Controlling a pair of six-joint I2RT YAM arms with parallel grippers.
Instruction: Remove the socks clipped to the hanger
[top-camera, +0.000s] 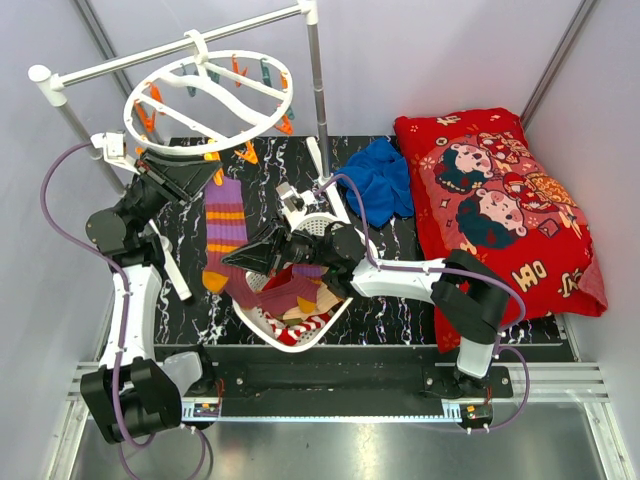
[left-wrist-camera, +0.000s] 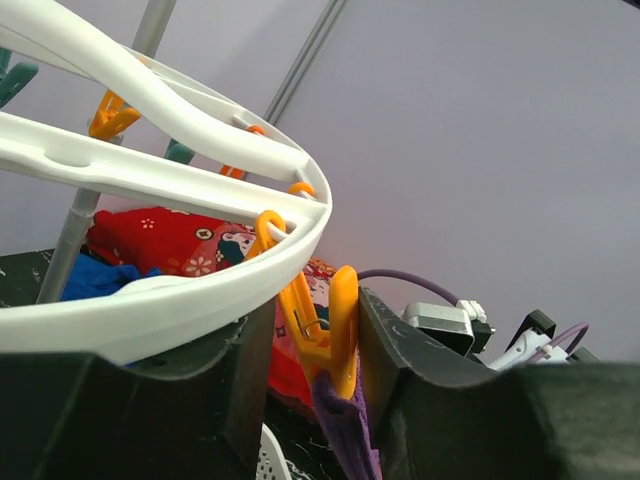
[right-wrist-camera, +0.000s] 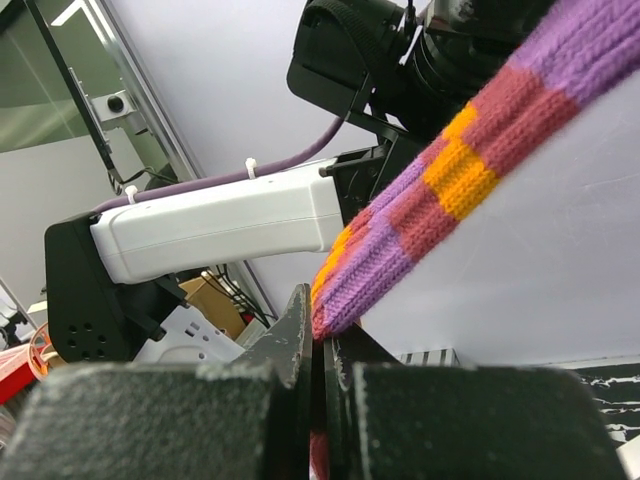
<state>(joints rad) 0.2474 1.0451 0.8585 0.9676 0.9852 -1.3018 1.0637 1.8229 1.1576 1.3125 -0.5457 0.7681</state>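
The white hanger (top-camera: 208, 100) hangs from a rail at the back left, with orange and teal clips on its rim. One purple sock with orange and maroon stripes (top-camera: 224, 225) dangles from an orange clip (left-wrist-camera: 325, 325). My left gripper (left-wrist-camera: 312, 330) straddles that clip: the right finger touches one lever, and the left finger stands a little apart from the other. My right gripper (top-camera: 250, 262) is shut on the sock's lower end (right-wrist-camera: 420, 220), which is pinched between the fingers (right-wrist-camera: 300, 330). Several loose socks (top-camera: 295, 300) lie in the basket.
A white perforated basket (top-camera: 340, 308) sits at the table's front middle under my right arm. A blue cloth (top-camera: 380, 180) and a big red cartoon-print pillow (top-camera: 500, 200) lie to the right. The rail's metal post (top-camera: 318, 80) stands behind the basket.
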